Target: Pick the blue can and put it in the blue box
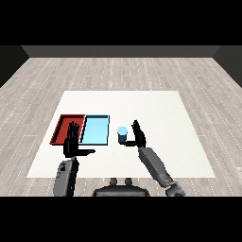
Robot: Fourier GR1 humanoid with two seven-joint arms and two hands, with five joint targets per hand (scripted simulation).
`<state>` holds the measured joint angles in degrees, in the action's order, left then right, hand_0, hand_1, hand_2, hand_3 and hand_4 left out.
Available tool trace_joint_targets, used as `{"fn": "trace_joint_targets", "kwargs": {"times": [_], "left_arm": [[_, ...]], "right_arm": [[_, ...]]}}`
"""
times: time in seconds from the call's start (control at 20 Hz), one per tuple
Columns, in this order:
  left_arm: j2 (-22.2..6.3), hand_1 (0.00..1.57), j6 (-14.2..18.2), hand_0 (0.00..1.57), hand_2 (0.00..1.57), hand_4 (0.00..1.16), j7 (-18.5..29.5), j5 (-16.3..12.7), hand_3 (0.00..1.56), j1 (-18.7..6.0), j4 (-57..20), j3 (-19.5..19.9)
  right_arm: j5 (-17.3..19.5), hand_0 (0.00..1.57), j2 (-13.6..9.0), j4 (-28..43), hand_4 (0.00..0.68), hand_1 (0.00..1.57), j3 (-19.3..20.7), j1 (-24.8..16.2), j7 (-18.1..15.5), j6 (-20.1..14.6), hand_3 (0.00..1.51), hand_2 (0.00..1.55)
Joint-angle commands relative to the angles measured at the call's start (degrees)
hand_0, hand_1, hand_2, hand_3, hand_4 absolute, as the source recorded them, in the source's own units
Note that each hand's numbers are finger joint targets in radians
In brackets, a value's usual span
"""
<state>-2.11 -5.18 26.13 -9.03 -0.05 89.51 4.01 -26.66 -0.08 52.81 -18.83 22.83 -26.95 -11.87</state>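
Right hand [139, 138] open, holding nothing, just right of upright can [122, 135]; left hand [73, 143] farther off, open. Blue tray [95, 130] lies left of can.

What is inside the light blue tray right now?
Nothing shows inside the light blue tray. The blue can stands on the table to its right, beside the right hand.

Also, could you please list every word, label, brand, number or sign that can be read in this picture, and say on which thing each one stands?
None: no text can be read anywhere.
blue can: plain, no label visible.
red tray: no marking.
light blue tray: no marking.
white table: no print.
left hand and right hand: plain black, no lettering.
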Motion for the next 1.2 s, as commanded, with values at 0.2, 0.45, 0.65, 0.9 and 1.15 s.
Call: {"fn": "trace_joint_targets", "kwargs": {"times": [0.2, 0.45, 0.65, 0.9, 1.15], "left_arm": [[-1.60, 0.00, -2.35, 0.00, 0.00, 0.00, 3.12, -1.48, 0.00, -2.00, -4.81, 2.35], [-0.81, 0.00, -0.83, 0.00, 0.00, 0.00, 1.47, -0.33, 0.00, 1.61, 0.49, 0.94], [-1.84, 0.00, -0.89, 0.00, 0.00, 0.00, -0.03, -1.28, 0.00, -3.58, -3.06, 2.49], [-1.56, 0.00, -0.17, 0.00, 0.00, 0.00, -1.98, -1.11, 0.00, -0.13, 2.33, 1.75], [-0.57, 0.00, -0.99, 0.00, 0.00, 0.00, 1.78, -1.27, 0.00, -1.00, -1.72, 1.68]], "right_arm": [[-5.51, 0.00, 0.07, -3.48, 0.000, 0.00, -2.86, 3.75, -0.84, -1.06, 0.00, 0.00], [-11.01, 0.00, 0.07, -13.06, 0.000, 0.00, -8.52, 6.37, -9.38, -0.66, 0.00, 0.00], [-11.43, 0.00, 0.08, -14.35, 0.000, 0.00, -7.00, 8.07, -8.32, 0.08, 0.00, 0.00], [-17.72, 0.00, 0.08, -19.04, 0.000, 0.00, -10.82, 13.80, -9.43, 0.55, 0.00, 0.00], [-16.11, 0.00, 0.08, -20.72, 0.000, 0.00, -9.52, 14.30, -8.33, 2.41, 0.00, 0.00]]}}
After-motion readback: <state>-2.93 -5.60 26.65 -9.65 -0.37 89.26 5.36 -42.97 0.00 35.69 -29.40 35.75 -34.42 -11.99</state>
